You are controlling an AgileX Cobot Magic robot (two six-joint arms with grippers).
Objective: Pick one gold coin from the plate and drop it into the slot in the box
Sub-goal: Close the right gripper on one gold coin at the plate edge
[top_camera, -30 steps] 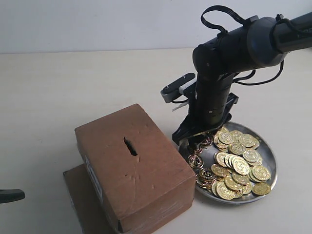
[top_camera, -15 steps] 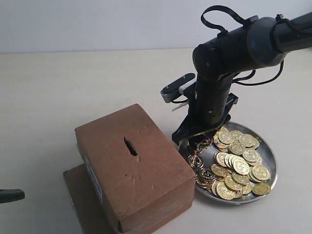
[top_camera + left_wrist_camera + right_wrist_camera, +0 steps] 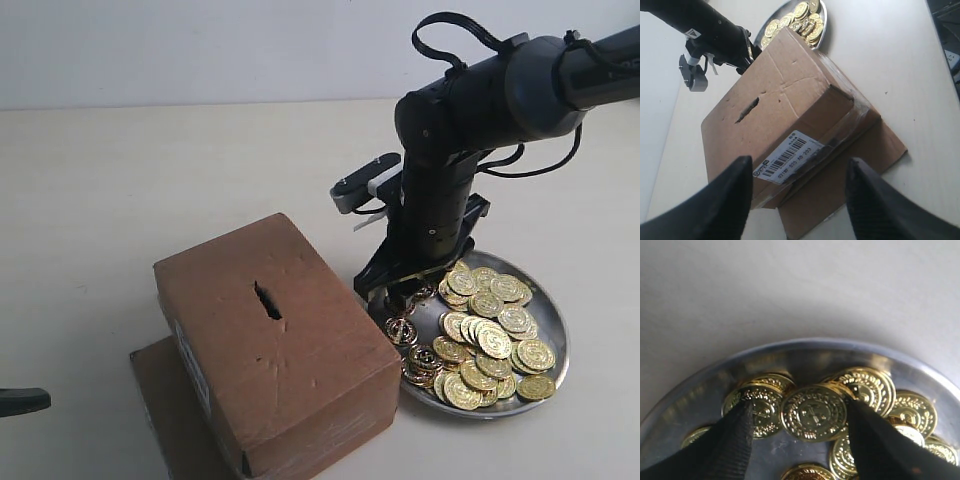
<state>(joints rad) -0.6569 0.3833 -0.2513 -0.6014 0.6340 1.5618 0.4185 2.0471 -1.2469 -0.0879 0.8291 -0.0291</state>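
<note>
The silver plate [image 3: 556, 352] holds several gold coins [image 3: 490, 335] at the right of the brown box [image 3: 300, 350]. The box slot [image 3: 267, 300] is a dark slit in its top face. My right gripper [image 3: 398, 296] stands open, pointing down into the plate's back-left part. In the right wrist view its fingers [image 3: 735, 440] straddle one gold coin [image 3: 814, 412] lying flat on the plate [image 3: 700, 395]; the right gripper [image 3: 800, 410] does not hold it. My left gripper [image 3: 798, 165] is open, off the box's labelled end; the slot [image 3: 747, 110] shows beyond.
A flat brown cardboard sheet [image 3: 165, 400] lies under the box and juts out toward the left gripper, also seen as the sheet [image 3: 860, 160]. The right arm [image 3: 470, 110] leans over the plate's back edge. The tabletop [image 3: 150, 180] is pale beige.
</note>
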